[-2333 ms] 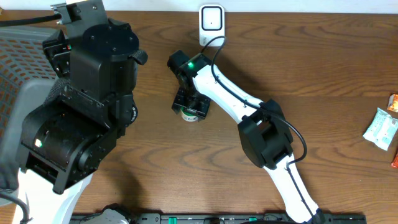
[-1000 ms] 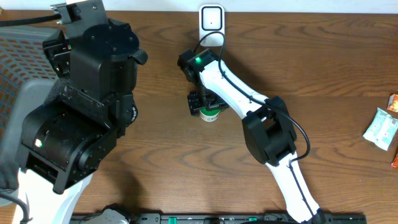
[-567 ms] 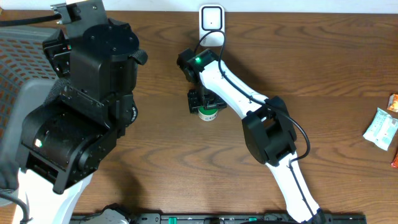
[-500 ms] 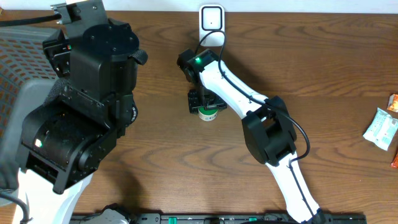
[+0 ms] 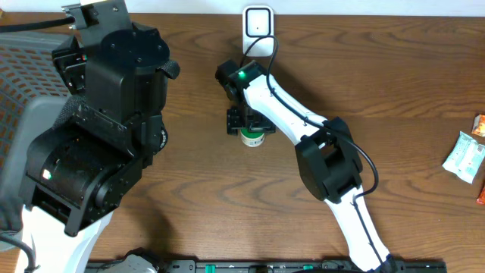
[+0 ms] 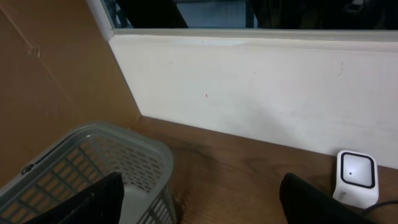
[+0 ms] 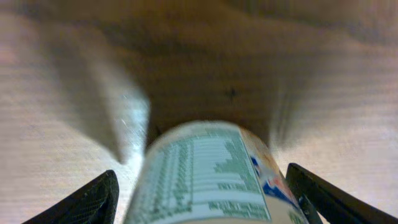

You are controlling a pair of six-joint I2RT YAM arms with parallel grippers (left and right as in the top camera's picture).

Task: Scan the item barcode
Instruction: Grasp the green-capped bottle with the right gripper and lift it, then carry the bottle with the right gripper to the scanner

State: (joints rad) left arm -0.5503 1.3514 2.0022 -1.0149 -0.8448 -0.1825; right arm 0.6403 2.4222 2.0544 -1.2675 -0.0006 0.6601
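1. Worktop (image 5: 394,91): brown wood grain, with a white wall along its far edge.
2. Left arm (image 5: 106,136): a black housing raised high on the robot's left side. The left fingers (image 6: 93,202) are spread wide apart with nothing between them.
3. Basket (image 6: 124,155): grey mesh, on the worktop beneath the left arm, near the far corner.
4. Right arm (image 5: 280,114): white links with black joints, reaching toward the far middle of the worktop. A green light shows at the wrist.
5. Scanner (image 5: 258,26): a white unit at the far edge, against the wall.
6. Bottle (image 5: 253,138): white and green, directly under the right wrist. It is near the scanner but apart from it. Its printed label table faces the wrist camera.
7. Right fingers (image 7: 93,202): one on either side of the bottle, close to its sides. They do not clamp it.
8. Packets (image 5: 466,155): at the worktop's right edge, well apart from the bottle.
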